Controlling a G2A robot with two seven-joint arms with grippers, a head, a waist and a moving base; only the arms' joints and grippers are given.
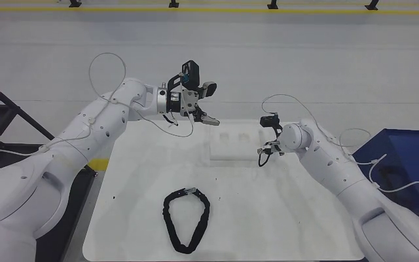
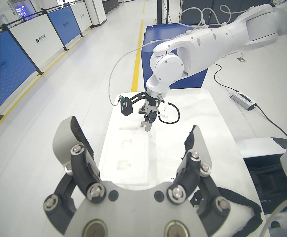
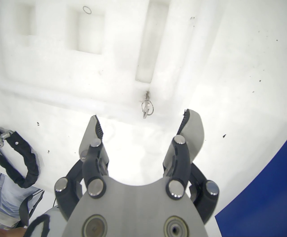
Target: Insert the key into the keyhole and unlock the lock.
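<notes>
A black fabric-sleeved chain lock point(image 1: 186, 219) lies looped on the white table point(image 1: 131, 196) near its front; its metal lock end point(image 1: 190, 192) is at the loop's far side. A small silver key point(image 3: 146, 107) on a ring sticks out of the near edge of a white foam block point(image 1: 232, 149). My right gripper point(image 3: 141, 123) hangs open just short of the key, nothing between its fingers. It also shows over the foam's right end point(image 1: 267, 152) and in the left wrist view point(image 2: 148, 125). My left gripper point(image 2: 136, 134) is open and empty, raised above the middle of the table's far edge.
The foam block point(image 3: 56, 67) has several rectangular recesses and a loose ring point(image 3: 87, 9). A blue bin point(image 1: 393, 154) stands right of the table. A blue cabinet point(image 2: 177, 67) and a power brick point(image 2: 244, 101) sit on the floor beyond.
</notes>
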